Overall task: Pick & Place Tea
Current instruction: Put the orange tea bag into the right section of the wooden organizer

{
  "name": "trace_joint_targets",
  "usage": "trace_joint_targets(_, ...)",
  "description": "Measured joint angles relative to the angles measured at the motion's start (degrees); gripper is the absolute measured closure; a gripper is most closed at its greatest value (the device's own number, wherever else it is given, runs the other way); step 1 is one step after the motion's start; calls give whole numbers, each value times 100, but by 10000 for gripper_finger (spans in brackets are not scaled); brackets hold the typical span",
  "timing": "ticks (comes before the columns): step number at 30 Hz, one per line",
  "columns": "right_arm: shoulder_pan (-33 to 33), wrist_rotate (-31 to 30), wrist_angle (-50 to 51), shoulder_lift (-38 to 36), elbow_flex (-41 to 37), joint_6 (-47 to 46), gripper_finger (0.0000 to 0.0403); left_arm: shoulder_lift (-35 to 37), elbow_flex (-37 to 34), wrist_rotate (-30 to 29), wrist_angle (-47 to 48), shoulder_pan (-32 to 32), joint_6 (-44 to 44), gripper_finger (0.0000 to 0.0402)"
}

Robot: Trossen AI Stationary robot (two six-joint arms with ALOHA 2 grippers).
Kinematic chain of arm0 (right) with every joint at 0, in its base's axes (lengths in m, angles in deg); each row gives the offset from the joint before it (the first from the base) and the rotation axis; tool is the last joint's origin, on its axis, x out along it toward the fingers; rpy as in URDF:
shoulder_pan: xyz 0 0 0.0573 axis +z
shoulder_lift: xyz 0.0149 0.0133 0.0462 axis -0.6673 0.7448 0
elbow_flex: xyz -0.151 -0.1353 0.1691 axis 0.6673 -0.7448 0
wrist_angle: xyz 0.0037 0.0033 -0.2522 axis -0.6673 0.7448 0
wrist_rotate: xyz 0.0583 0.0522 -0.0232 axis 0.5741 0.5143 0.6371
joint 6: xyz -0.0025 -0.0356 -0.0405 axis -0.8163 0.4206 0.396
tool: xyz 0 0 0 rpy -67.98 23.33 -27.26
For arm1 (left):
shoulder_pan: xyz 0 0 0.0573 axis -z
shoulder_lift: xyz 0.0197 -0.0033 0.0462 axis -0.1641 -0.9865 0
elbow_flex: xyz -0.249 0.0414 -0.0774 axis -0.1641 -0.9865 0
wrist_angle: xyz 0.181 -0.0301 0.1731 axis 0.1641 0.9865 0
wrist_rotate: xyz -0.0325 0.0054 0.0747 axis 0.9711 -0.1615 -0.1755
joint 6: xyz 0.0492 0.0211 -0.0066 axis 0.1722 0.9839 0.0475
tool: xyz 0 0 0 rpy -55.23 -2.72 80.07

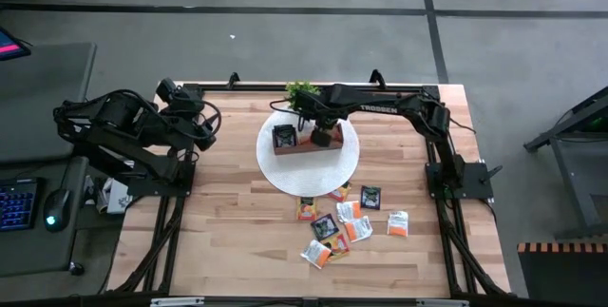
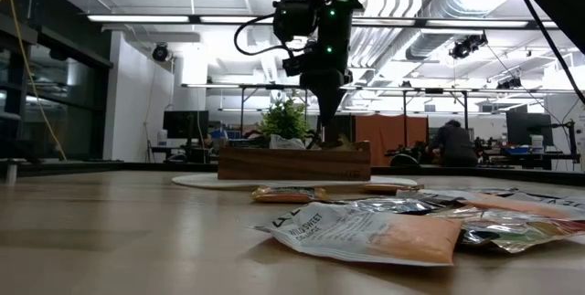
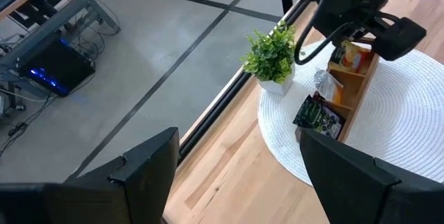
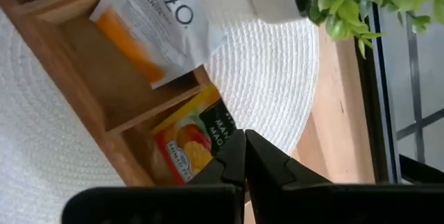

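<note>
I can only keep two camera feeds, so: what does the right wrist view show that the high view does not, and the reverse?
Only the right wrist view: the white sachet and orange sachet lying in the wooden tray's compartments, under the shut right gripper.

Only the high view: the loose sachets on the table, and the left gripper waiting at the far left.

Both: tray, round white mat, potted plant.

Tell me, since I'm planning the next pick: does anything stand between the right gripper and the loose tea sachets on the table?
Nothing visible does. The right gripper, shut, hangs over the wooden tray on the white mat; the loose sachets lie beyond the mat's edge on bare table.
</note>
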Motion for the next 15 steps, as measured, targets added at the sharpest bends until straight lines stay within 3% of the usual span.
trace_joint_targets(15,-17,-206,-30,-128,2,371,401,0,0,55,-4,-2,-80,105)
